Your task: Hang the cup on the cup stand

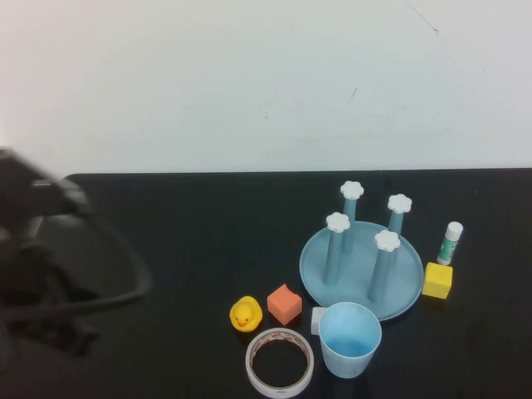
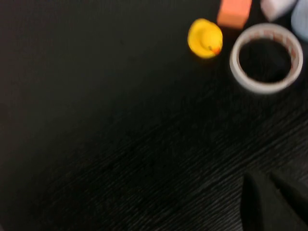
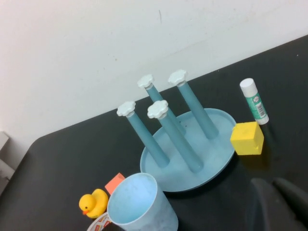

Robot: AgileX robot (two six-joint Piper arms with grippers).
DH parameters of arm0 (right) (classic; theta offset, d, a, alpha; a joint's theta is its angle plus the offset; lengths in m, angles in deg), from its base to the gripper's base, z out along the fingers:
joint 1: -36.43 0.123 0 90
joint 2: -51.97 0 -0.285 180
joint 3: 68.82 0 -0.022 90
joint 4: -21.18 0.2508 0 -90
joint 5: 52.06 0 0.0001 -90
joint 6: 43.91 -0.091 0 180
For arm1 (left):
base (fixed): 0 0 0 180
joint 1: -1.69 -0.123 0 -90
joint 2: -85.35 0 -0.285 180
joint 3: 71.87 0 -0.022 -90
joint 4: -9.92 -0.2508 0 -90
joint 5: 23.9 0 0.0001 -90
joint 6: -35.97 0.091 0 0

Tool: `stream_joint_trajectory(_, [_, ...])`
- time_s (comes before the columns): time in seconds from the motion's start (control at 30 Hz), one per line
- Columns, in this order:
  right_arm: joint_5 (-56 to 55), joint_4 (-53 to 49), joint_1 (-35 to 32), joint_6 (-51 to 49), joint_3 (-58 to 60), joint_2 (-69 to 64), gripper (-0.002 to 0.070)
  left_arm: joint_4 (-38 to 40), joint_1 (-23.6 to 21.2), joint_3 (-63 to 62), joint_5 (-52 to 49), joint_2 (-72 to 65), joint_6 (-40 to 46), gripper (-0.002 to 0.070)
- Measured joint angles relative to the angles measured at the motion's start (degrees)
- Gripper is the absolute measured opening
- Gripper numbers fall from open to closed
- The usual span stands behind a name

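Not started: cup [image 1: 350, 338] sits upright on table just in front of stand [image 1: 362, 264], no post loaded; left gripper [image 2: 274, 202] far left, right gripper [image 3: 279, 204] back from stand, both jaws shut.

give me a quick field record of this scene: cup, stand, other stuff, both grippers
cup: light blue cup upright, rim up, on the black table, just in front of the stand, not hung
stand: blue cup stand, four white-capped posts, all bare
others: rubber duck, orange block, tape ring, yellow block, glue stick
left gripper: above bare table, left of the duck, holding nothing
right gripper: back from the stand, holding nothing
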Motion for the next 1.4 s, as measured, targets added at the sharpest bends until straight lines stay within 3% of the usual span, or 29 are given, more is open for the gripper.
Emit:
stream_joint_trajectory(0.33, [0.0,0.0,0.0,0.8,0.0,0.0,-0.0001,-15.8,21.4,-11.5,-0.1,-19.8,-12.4,-0.0001])
stream_joint_trajectory(0.57, [0.2,0.0,0.0,1.1,0.0,0.0,-0.0001,-18.3,29.0,-22.2,-0.1,-33.4,-15.8,0.0000])
stream_joint_trajectory(0.7, [0.5,0.0,0.0,1.8,0.0,0.0,-0.0001,-18.0,30.8,-27.8,-0.3,-40.5,-17.4,0.0086])
stream_joint_trajectory(0.9, [0.5,0.0,0.0,2.4,0.0,0.0,-0.0001,-12.5,31.1,-35.8,-0.5,-50.4,-21.6,0.0498])
stream_joint_trajectory(0.97, [0.5,0.4,0.0,3.2,0.0,0.0,-0.0001,-11.9,31.1,-38.4,-0.5,-53.6,-23.3,0.0571])
stream_joint_trajectory(1.1, [0.5,1.3,0.0,4.1,0.0,0.0,-0.0001,-11.0,31.1,-42.9,-0.5,-59.2,-24.3,0.0579])
stream_joint_trajectory(1.4, [0.5,1.4,0.0,4.5,0.0,0.0,-0.0001,-10.2,31.1,-47.3,-0.7,-68.1,-26.6,0.0488])
